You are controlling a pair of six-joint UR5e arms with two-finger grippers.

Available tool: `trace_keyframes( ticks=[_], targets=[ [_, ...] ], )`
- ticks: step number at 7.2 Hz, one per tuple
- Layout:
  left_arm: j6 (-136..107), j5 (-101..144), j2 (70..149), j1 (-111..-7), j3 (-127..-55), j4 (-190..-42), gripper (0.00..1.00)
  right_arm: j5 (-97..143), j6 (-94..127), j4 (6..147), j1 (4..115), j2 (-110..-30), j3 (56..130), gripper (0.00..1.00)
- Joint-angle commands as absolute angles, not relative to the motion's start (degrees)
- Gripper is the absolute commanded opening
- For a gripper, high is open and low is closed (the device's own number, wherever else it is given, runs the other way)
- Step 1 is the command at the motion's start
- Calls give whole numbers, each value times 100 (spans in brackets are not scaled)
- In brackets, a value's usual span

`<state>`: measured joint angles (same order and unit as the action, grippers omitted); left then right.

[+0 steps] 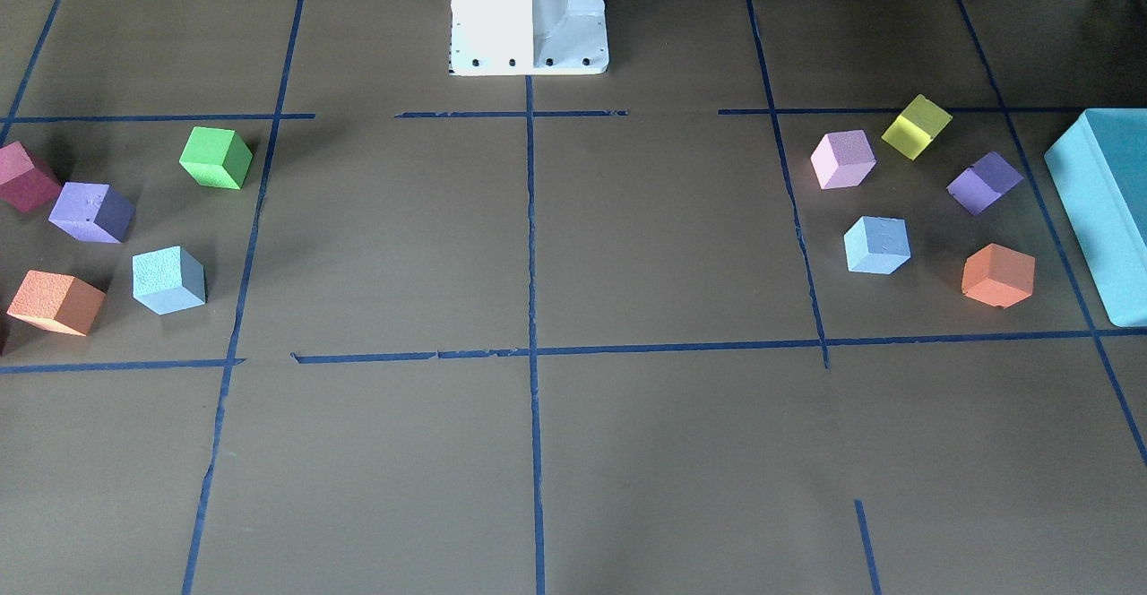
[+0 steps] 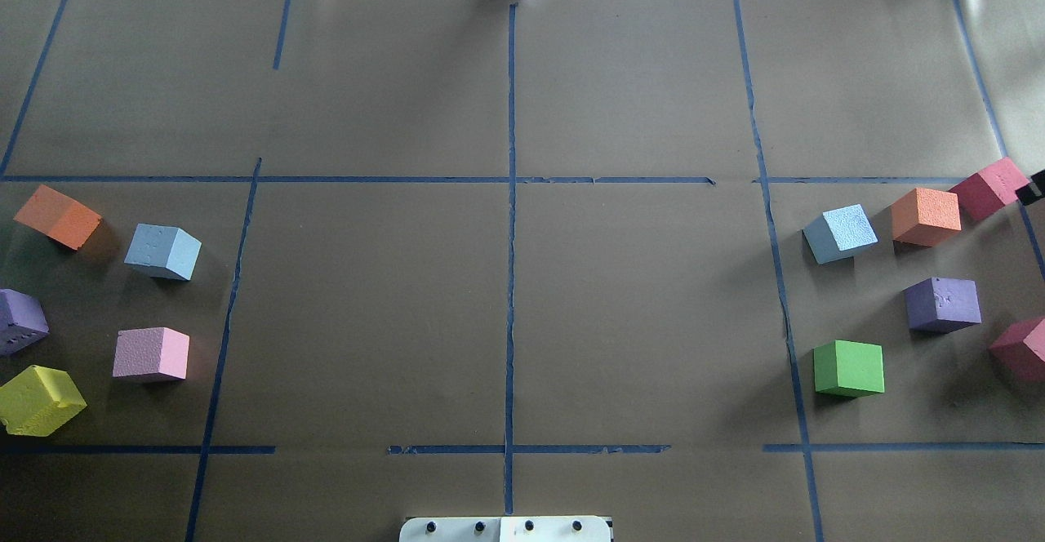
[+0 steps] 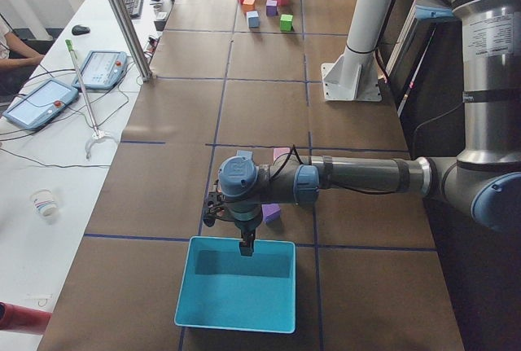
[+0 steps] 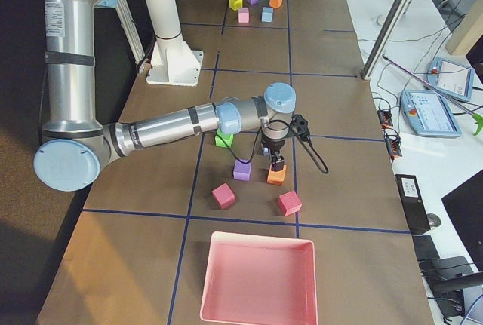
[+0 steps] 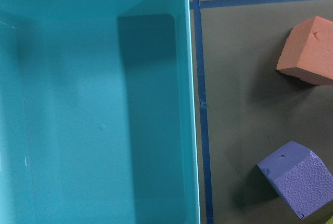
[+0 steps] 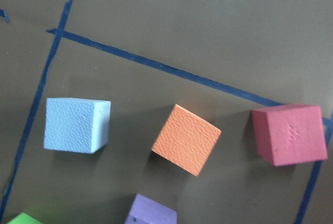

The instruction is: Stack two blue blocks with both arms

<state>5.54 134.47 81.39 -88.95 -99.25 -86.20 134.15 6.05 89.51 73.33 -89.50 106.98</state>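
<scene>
Two pale cubes wait well apart on the brown table (image 2: 367,297): the left-side blue block (image 2: 163,251) and the right-side blue block (image 2: 839,233), each outside any container. The left gripper (image 3: 247,245) hangs over the teal bin (image 3: 236,294), its floor bare. The right gripper (image 4: 277,164) hangs above an orange cube (image 4: 276,178) near the pink tray (image 4: 256,287), likewise bare. How wide either claw stands cannot be told.
</scene>
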Motion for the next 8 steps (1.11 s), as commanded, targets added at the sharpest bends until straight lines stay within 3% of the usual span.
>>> trace_keyframes(
  ticks=[1,3,8],
  targets=[
    [554,13447,8139,-8895,-9923,-8613,100,13046,2328,7516,6586,-8701,10391,100],
    [554,13447,8139,-8895,-9932,-8613,100,12545,3459,6342,5936,-8710,9951,99],
    [554,13447,8130,-8895,-9923,-8613,100,11945,3709,6275,5142,-8710,9756,99]
  ],
)
